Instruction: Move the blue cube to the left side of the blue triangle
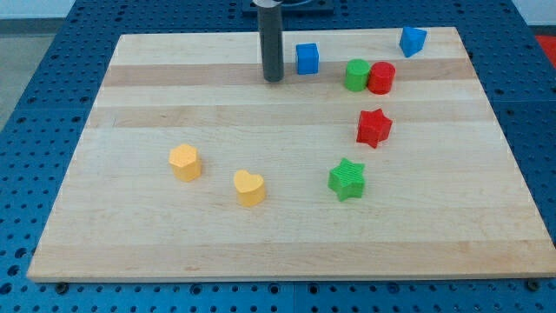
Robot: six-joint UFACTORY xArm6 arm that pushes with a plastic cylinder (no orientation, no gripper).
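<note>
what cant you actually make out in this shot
- Rod's upper part: cut off by the view's top edge, so the arm is unseen.
- My tip against the blue cube: it sits just to the view's left; touching or a small gap, one view cannot settle.
- Green block and red block: pressed together, exact shapes unclear.
- Blue triangle: far faces hidden.

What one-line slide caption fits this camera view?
My tip rests just left of the blue cube, with the blue triangle far right on the wooden board.
</note>
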